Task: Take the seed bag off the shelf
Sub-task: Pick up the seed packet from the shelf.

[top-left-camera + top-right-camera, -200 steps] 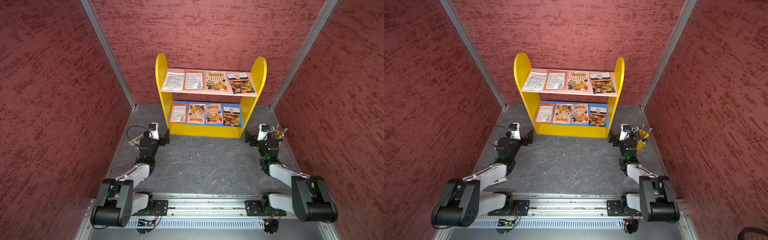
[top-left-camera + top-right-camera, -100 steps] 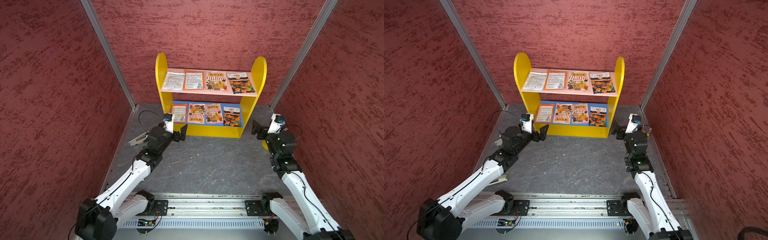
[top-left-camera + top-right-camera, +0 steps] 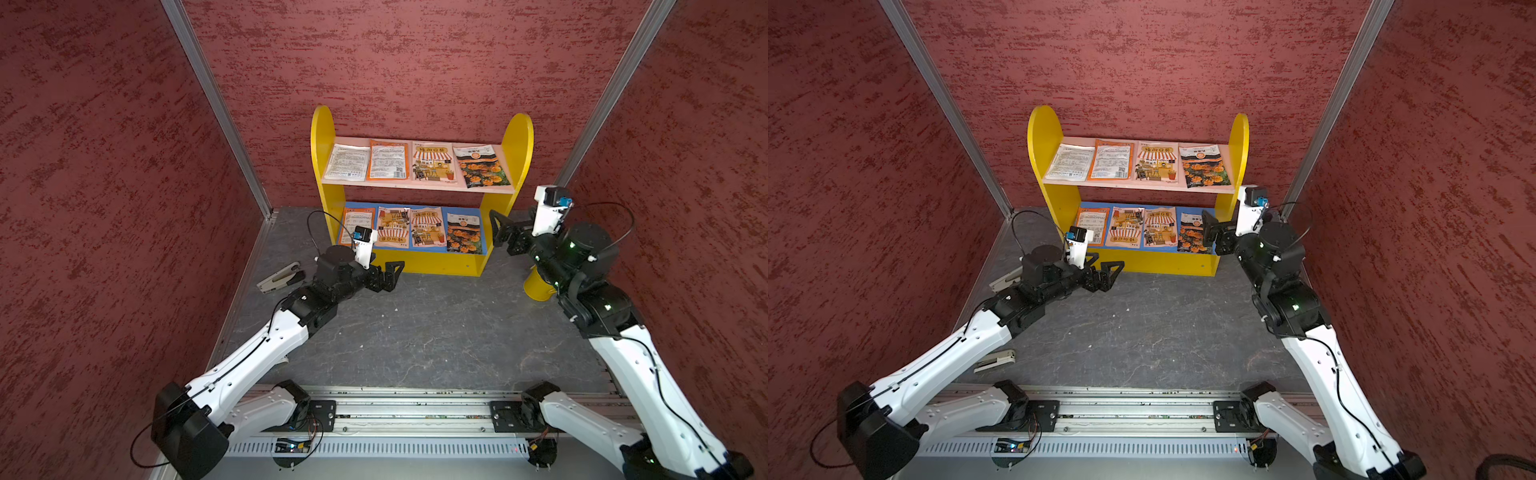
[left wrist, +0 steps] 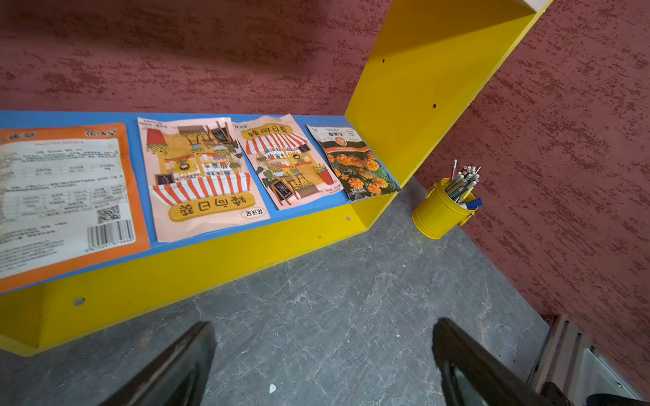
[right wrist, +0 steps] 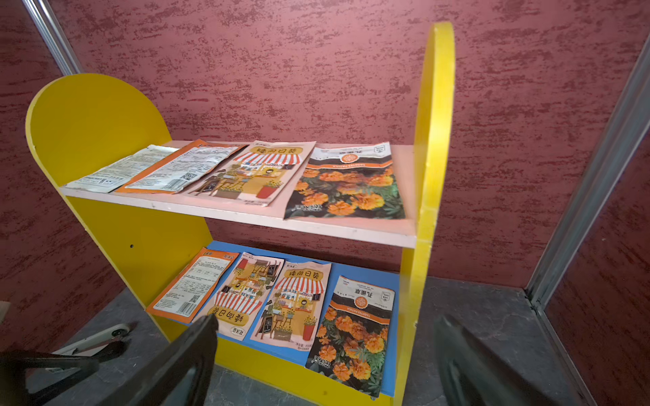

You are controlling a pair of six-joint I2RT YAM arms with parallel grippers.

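Seed bags (image 3: pixel 432 163) lie flat on the shelf (image 3: pixel 322 174) at the table's (image 3: pixel 415 332) far end, four per board. Left pincer (image 3: pixel 392 276) spread, empty, near the shelf's front; right pincer (image 3: pixel 498 230) spread, empty, beside its right panel.

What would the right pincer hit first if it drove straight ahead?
Probably the orange-marigold seed bag on the yellow wooden shelf's pink upper board; the open right pincer aims there, though depth is unclear.
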